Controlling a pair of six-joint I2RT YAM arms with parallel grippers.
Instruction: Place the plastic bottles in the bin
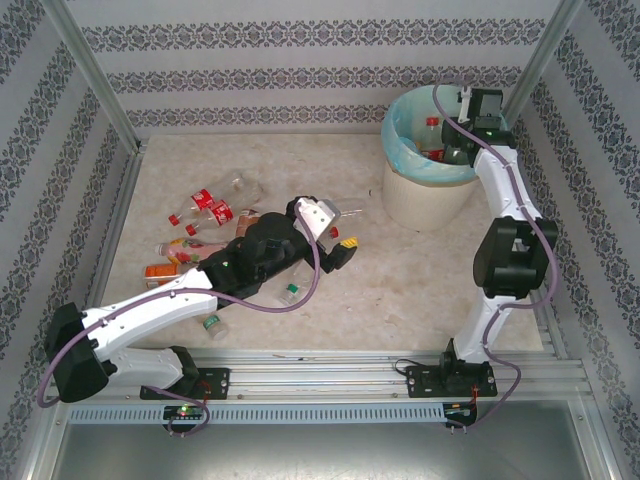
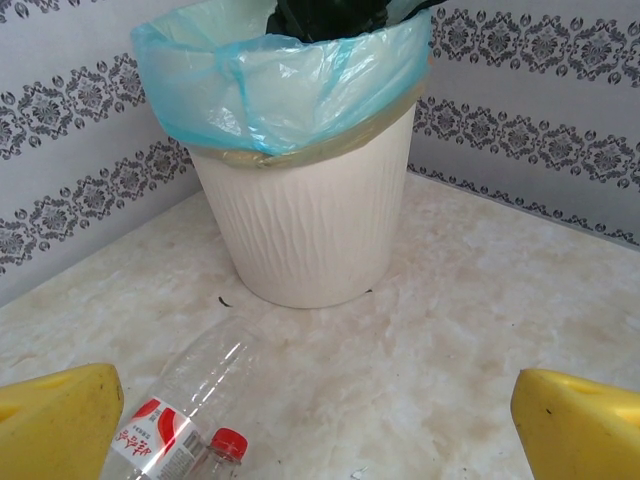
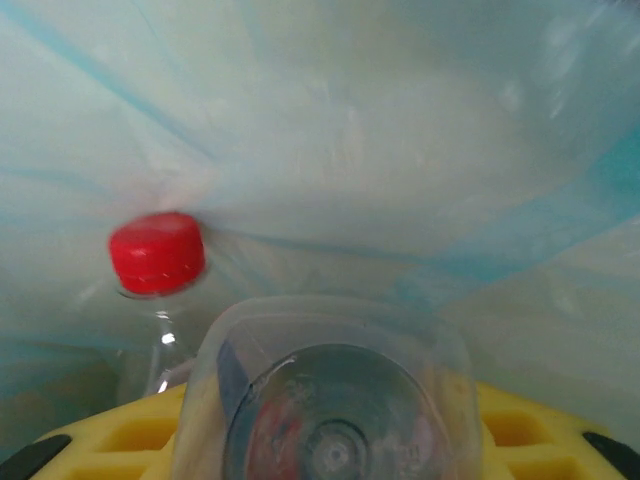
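While the right gripper (image 3: 330,462) grips a clear bottle (image 3: 335,395) inside the bin (image 1: 420,205) beside a red-capped bottle (image 3: 155,255) already there, the left gripper (image 2: 320,425) gapes empty near a red-labelled bottle (image 2: 160,435), one of several bottles (image 1: 207,207) left on the table (image 1: 400,290)

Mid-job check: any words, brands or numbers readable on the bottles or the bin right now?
Nothing can be read outright.
Red-and-white label on the clear plastic bottle lying before the bin: red script, too small to read.
Red labels on the clustered clear bottles in the top view: too small.
Ribbed cream-white bin with turquoise liner: no markings.
Clear bottle seen end-on: blurred, no print.
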